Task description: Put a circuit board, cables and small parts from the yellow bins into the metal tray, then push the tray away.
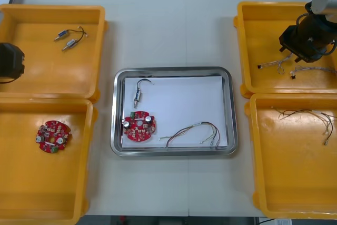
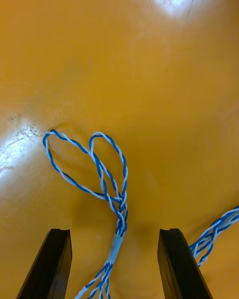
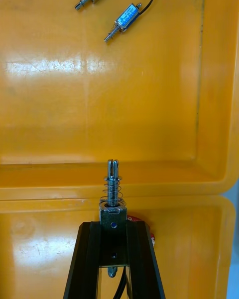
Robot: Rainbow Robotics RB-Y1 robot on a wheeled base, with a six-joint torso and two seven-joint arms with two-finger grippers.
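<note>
My right gripper (image 1: 301, 45) hangs over the far right yellow bin (image 1: 253, 35). In the right wrist view it (image 2: 115, 244) is open, low over the bin floor, with a twisted blue and white cable (image 2: 112, 189) lying between its fingers (image 2: 50, 264). My left gripper (image 1: 10, 62) is at the table's left edge, over the far left bin (image 1: 31, 77). The left wrist view shows it (image 3: 113, 227) shut on a small metal part (image 3: 113, 192) with a spring. The metal tray (image 1: 231, 125), white inside, holds a circuit board (image 1: 139, 126), a small metal part (image 1: 138, 97) and a red and yellow cable (image 1: 192, 131).
Two more small metal parts (image 1: 68, 38) lie in the far left bin. Another circuit board (image 1: 52, 136) sits in the near left bin (image 1: 21, 193). Thin cables (image 1: 308, 115) lie in the near right bin (image 1: 284, 183). A second blue and white cable (image 2: 214, 232) lies beside my right finger.
</note>
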